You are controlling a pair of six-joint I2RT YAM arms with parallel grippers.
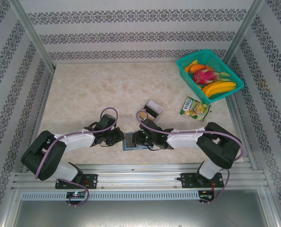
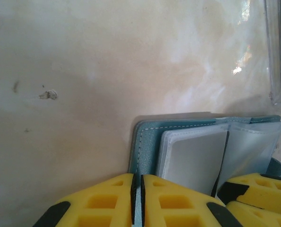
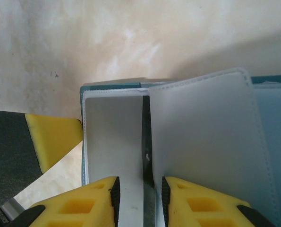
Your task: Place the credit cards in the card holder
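L gripper (image 2: pixel 136 198) pinches card holder (image 1: pixel 129 142) at its 9 o'clock edge; R gripper (image 3: pixel 139 198), narrow, grip unclear, shd spread one sleeve (image 3: pixel 113 137) squarely w/o tugging.

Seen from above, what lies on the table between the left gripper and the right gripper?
The open card holder lies between the left gripper and the right gripper; the top view shows this.

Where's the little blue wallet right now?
In the top view, the card holder lies open near the table's front edge, about the middle, right between the left gripper and the right gripper.
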